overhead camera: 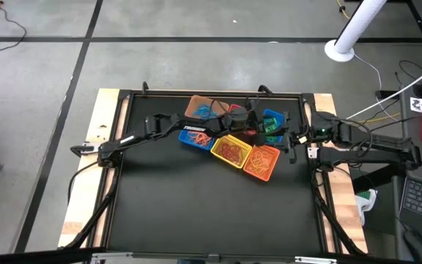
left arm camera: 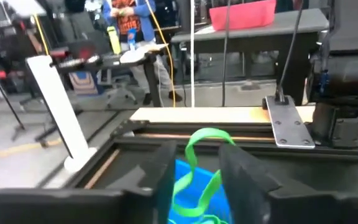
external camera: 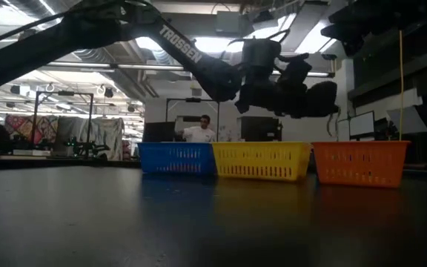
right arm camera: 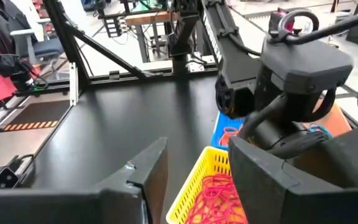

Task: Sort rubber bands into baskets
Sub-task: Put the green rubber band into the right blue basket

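A green band [left arm camera: 199,163] hangs between the left gripper's [left arm camera: 199,177] parted fingers, over a blue basket [overhead camera: 272,125] near the table's [overhead camera: 211,213] far edge. The right gripper [overhead camera: 293,143], jaws apart, waits beside the baskets.

Baskets [external camera: 261,161]: perforated plastic, slight sheen. Rubber bands [left arm camera: 197,171]: smooth elastic loops, green one between left gripper [left arm camera: 194,180] fingers, which look matt dark plastic. Table [overhead camera: 211,213]: black top, smooth, semi-gloss, reflects basket colours in low view; pale wood edges. Right gripper [right arm camera: 191,180] fingers: matt dark plastic.
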